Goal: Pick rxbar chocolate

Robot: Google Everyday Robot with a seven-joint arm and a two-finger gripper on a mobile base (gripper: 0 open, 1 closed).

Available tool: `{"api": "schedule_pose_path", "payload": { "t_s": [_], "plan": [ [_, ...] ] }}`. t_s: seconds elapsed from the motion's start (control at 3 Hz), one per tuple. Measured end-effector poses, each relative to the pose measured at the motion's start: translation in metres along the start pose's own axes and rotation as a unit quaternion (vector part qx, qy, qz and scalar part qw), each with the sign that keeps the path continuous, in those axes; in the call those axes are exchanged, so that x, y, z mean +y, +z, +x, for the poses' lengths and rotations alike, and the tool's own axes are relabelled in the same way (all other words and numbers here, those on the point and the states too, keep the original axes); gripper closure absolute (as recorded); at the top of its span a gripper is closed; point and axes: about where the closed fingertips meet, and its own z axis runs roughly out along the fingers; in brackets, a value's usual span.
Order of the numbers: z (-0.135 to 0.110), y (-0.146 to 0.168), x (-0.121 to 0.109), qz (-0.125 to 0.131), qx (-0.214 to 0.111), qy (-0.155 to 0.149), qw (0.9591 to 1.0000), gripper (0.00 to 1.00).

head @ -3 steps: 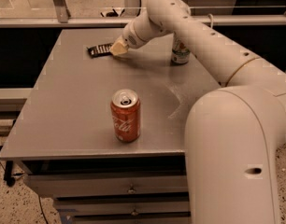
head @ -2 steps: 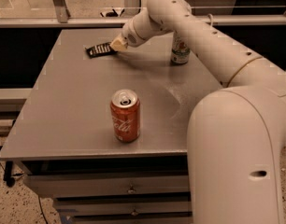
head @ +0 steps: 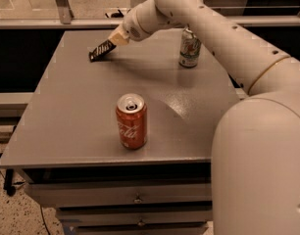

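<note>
Gripper [head: 115, 38], upper left of the frame, pinches the upper end of the rxbar [head: 101, 51], which slants over the table [head: 66, 106]. Cola can [head: 131, 121] stands centre; white-green can [head: 189, 48] upper right.

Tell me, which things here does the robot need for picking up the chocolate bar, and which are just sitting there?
For the job:
bar, black, at the table's far left
gripper, at the bar's right end

Just lying about:
red can, upright near the front
white-green can, upright at the back
</note>
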Motion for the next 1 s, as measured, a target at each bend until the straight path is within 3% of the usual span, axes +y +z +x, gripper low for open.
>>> {"api": "schedule_pose_path", "payload": {
  "t_s": [0.67,1.0],
  "plan": [
    [-0.060,-0.042,-0.011,0.037,-0.049,-0.068,0.9958,1.00],
    [-0.070,-0.035,-0.005,0.014,-0.063,-0.069,0.9955,0.82]
  ]
}}
